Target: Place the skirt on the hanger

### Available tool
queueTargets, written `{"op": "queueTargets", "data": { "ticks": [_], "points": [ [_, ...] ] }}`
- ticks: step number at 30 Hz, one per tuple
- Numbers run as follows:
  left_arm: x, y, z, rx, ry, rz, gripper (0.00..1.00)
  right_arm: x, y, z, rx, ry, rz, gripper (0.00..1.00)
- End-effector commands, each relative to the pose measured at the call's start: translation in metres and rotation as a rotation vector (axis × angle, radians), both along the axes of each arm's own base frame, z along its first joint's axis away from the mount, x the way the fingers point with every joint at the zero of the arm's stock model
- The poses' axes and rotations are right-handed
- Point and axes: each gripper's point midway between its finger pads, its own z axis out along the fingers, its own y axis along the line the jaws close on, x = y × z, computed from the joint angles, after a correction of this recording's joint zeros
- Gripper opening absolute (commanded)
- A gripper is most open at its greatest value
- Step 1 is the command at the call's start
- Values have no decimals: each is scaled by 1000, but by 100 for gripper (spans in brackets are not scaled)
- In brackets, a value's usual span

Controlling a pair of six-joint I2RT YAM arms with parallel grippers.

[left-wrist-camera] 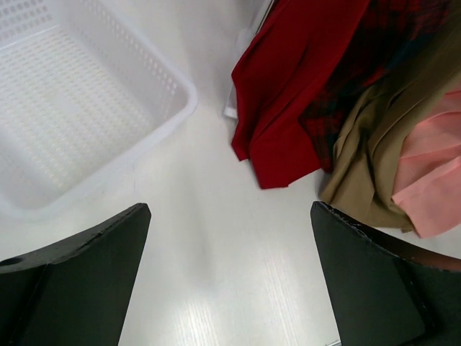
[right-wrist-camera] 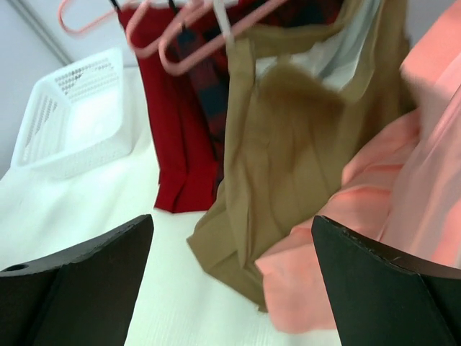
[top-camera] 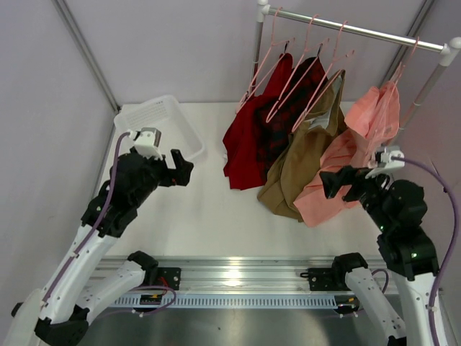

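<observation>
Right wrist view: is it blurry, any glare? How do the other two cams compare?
Right wrist: soft all over, edges of the skirt and tan garment smeared, fingers plain black silhouettes. Left wrist: slightly soft, basket holes blurred. Top external: even light, soft shadows, one glare spot on the metal base rail.

The soft cloth skirt [top-camera: 346, 169] is plain salmon-pink. The draped cloth garment [top-camera: 299, 169] is tan-brown, another [top-camera: 279, 133] is dark red-and-black checked, and a third [top-camera: 245, 148] is plain dark red. The perforated plastic basket [top-camera: 126, 115] and the desk [top-camera: 209, 209] are white.
</observation>
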Motion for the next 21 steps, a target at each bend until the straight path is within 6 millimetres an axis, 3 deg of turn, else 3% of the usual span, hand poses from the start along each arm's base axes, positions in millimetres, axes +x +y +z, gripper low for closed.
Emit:
{"op": "queueTargets", "data": {
  "ticks": [1, 2, 3, 7, 12, 15, 21],
  "points": [
    [-8, 18, 2, -23, -71, 71, 99, -8, 16, -12, 105, -72, 74, 99],
    [-9, 21, -11, -21, -61, 81, 99, -10, 18, -21, 120, -68, 81, 99],
    [-15, 24, -6, -45, -86, 89, 99, -13, 19, -42, 161, -39, 75, 99],
    [-24, 35, -20, -51, -78, 128, 99, -19, 21, -67, 254, -22, 64, 100],
    [-32, 48, -42, -40, -48, 183, 99, -14, 5, -74, 316, -26, -55, 100],
    [-35, 52, -50, -35, -46, 194, 99, -11, 4, -86, 323, 14, -71, 99],
    [-37, 55, -54, -38, -63, 203, 99, -5, 10, -84, 349, 11, -52, 99]
  ]
}}
